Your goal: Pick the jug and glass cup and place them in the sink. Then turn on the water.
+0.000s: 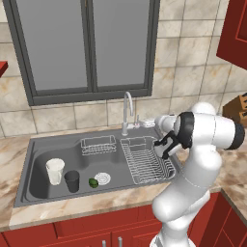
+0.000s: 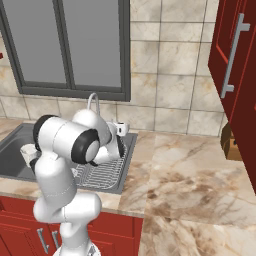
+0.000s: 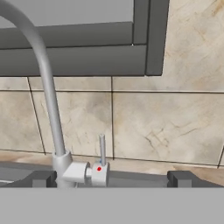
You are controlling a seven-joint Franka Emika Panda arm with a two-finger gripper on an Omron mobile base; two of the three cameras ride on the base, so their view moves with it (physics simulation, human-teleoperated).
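Observation:
The pale jug [image 1: 55, 171] and the dark glass cup [image 1: 72, 181] stand upright side by side in the left basin of the grey sink [image 1: 34, 144]. The jug [image 2: 28, 152] peeks out left of the arm in the right base view. My gripper [image 1: 159, 144] hovers over the right basin, right of the curved chrome tap [image 1: 128, 112]. In the hand view my gripper [image 3: 112, 178] is open and holds nothing. It faces the tap's base and the upright lever [image 3: 102, 150] with a red dot. No water runs from the spout.
A wire rack [image 1: 144, 163] fills the right basin and a smaller basket [image 1: 99, 144] sits at the back. A green item [image 1: 93, 182] lies by the drain [image 1: 102, 178]. A window and tiled wall stand behind the tap. A knife block [image 1: 239, 108] is on the right counter.

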